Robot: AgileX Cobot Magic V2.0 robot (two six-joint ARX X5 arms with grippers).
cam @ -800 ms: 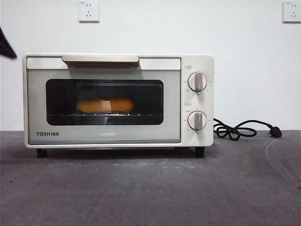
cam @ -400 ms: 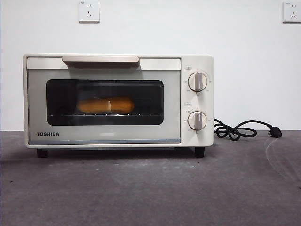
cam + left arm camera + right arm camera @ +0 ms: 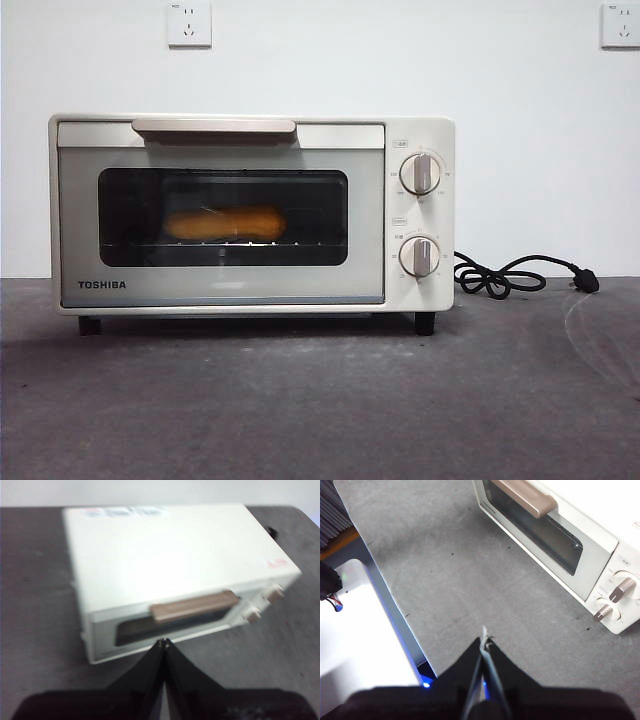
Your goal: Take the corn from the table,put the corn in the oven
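Behind the dark glass door of the oven [image 3: 250, 212], the corn [image 3: 224, 223] lies lengthwise on the wire rack, roughly in the middle of the window and nearer the handle side than the knobs. The oven door stands shut, its wide bar handle [image 3: 213, 126] flush along the top edge, and the two grey knobs [image 3: 419, 173] sit to the side of the door. The oven rests on the dark grey surface [image 3: 320, 400], with its black cord [image 3: 510, 275] coiled just beside the knob end. Neither arm shows in the front view. The left gripper [image 3: 163, 642] hangs above and in front of the oven, looking down on its top and handle, its fingers clenched together on nothing. The right gripper [image 3: 484, 641] hovers over bare surface well apart from the oven's front, its fingers likewise pressed together and empty. Judged from how things lie, the task looks finished: the corn is inside, the door is closed, and nothing appears left beyond the arms resting clear.
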